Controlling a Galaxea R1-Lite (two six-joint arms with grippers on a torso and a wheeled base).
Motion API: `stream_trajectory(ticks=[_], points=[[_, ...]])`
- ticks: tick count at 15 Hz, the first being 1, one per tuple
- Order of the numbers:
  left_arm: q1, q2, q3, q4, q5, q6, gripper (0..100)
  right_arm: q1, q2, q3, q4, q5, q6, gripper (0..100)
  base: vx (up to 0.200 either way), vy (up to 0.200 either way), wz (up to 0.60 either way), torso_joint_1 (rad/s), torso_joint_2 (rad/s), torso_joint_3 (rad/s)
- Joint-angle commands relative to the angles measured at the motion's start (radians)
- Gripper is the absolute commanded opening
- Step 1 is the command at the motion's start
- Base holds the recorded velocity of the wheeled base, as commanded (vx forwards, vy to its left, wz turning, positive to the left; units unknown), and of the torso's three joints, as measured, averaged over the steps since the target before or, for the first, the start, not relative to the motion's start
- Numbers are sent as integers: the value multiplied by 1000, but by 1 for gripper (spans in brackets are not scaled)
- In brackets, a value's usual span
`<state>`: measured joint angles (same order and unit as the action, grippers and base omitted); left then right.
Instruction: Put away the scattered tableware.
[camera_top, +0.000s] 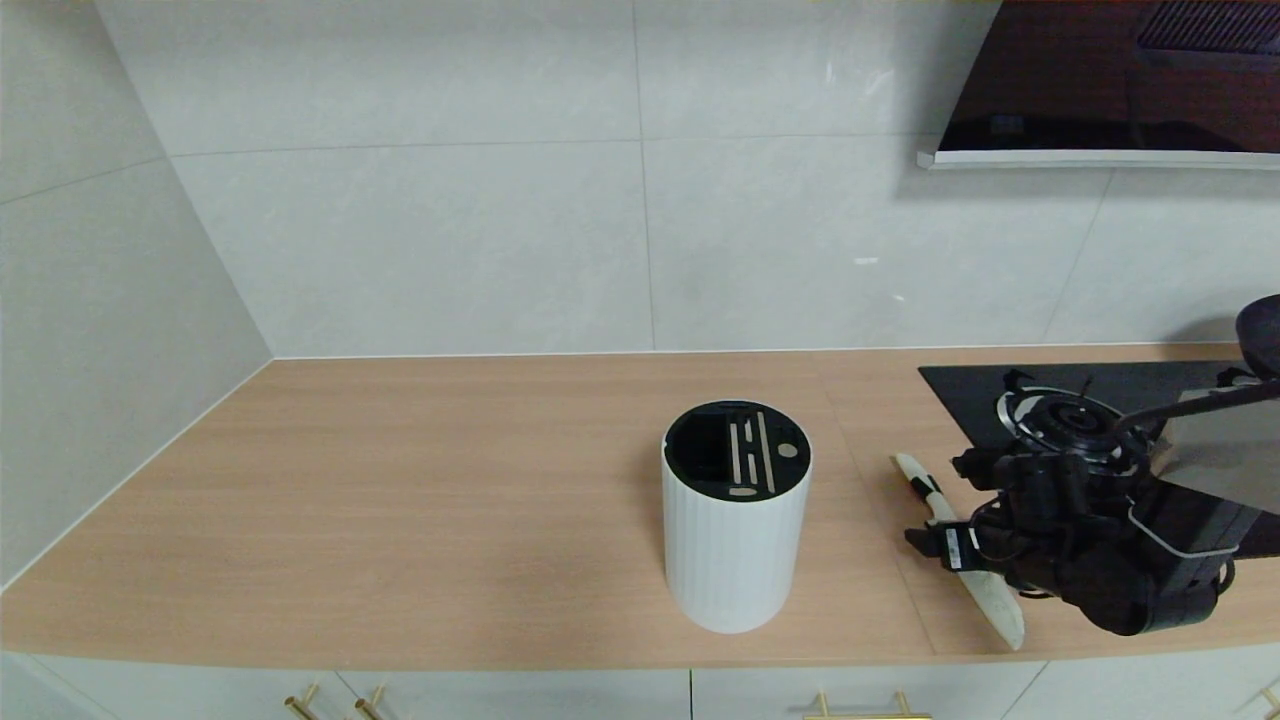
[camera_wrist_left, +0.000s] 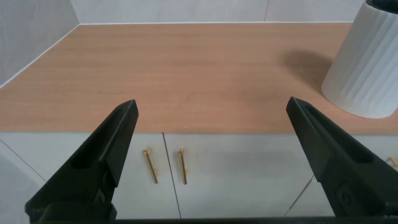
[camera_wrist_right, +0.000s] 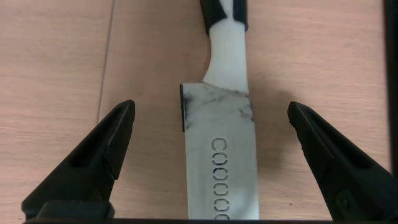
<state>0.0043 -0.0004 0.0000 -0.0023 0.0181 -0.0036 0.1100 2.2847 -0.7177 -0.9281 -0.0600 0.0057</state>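
A white knife (camera_top: 960, 548) with a marbled blade and a black-and-white handle lies flat on the wooden counter (camera_top: 450, 500), just left of the stove. My right gripper (camera_top: 945, 545) hovers right over it, open. In the right wrist view the blade (camera_wrist_right: 221, 155) lies between the two spread fingers (camera_wrist_right: 93, 162), untouched. A white ribbed holder (camera_top: 735, 515) with a black slotted top stands upright at the counter's middle. My left gripper (camera_wrist_left: 214, 162) is open and holds nothing, out past the counter's front edge, with the holder (camera_wrist_left: 364, 62) off to one side.
A black gas stove (camera_top: 1070, 405) with a burner sits at the counter's right end, under a range hood (camera_top: 1110, 90). Tiled walls close the back and left. White cabinet fronts with gold handles (camera_wrist_left: 165, 165) run below the front edge.
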Motion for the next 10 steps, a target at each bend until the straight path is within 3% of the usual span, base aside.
stream_trajectory(ticks=[1,5,6,10], points=[[0,0,0,-1,0,-1,100,0,7,-2,0,0,0,100,0,0,0,0,0,0],[0,0,0,-1,0,-1,100,0,21,-5,-2,0,0,100,0,0,0,0,0,0],[0,0,0,-1,0,-1,100,0,24,-11,-2,0,0,0,0,0,0,0,0,0],[0,0,0,-1,0,-1,100,0,35,-13,-2,0,0,0,0,0,0,0,0,0]])
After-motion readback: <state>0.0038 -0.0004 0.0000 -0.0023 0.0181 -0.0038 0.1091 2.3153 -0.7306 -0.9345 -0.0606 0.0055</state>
